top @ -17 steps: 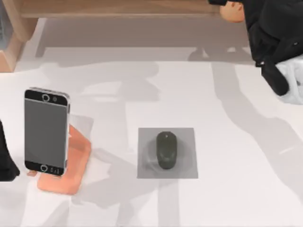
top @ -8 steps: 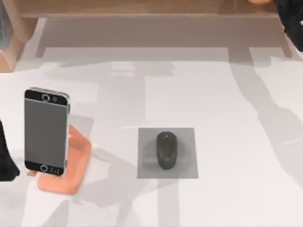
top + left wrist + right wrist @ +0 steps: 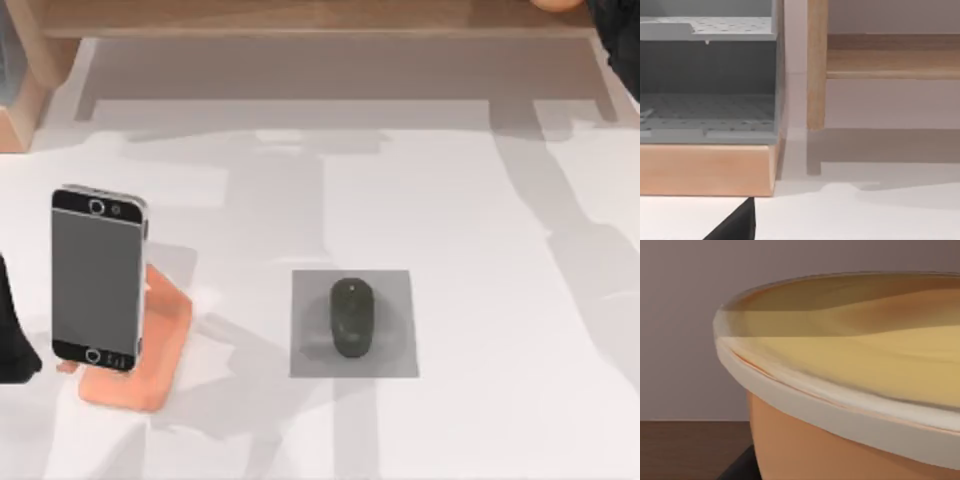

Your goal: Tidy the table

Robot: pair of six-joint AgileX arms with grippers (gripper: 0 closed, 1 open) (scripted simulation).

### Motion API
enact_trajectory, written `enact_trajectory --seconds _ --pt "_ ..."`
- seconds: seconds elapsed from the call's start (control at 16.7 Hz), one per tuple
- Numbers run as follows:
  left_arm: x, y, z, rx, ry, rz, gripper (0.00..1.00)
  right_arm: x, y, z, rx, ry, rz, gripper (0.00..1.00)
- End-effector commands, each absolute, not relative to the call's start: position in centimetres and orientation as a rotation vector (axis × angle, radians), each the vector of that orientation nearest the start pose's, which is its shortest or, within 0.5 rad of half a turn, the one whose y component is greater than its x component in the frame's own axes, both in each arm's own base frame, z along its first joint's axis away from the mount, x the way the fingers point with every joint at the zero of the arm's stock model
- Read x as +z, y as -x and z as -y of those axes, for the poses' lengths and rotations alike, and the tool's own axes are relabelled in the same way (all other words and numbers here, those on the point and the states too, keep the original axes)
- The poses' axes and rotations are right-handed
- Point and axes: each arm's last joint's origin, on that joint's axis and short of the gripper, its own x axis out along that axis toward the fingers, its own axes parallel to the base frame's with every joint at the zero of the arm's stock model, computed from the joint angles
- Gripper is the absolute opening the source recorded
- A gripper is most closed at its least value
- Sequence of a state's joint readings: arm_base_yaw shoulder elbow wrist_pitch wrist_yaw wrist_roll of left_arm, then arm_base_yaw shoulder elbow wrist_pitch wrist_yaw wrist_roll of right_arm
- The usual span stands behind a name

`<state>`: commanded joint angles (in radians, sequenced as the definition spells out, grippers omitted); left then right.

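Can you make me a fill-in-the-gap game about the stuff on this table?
1. The dark mouse sits on a small grey ____.
2. The phone leans on an ____ stand.
3. The phone is at the top view's ____ side of the table.
4. The right wrist view looks at an orange ____ with a pale rim.

Missing words: mat; orange; left; bowl

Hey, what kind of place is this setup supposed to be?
Probably a simulated desk or home-office workspace: a phone leaning on an orange stand, a mouse on a grey mat, and a wooden shelf behind.
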<state>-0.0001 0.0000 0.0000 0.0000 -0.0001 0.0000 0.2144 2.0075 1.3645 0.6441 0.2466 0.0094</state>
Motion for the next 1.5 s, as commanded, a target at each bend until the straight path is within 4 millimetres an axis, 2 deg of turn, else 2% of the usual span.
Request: enact_trajectory --seconds 0.9,1.5 --pt "16.00 -10.57 0.12 0.000 0.000 0.000 1.00 23.92 -45.87 -9.51 -0.013 0.008 0.002 0.00" --pt "16.00 -10.57 0.12 0.000 0.000 0.000 1.00 23.92 -45.87 -9.51 -0.013 0.008 0.002 0.75"
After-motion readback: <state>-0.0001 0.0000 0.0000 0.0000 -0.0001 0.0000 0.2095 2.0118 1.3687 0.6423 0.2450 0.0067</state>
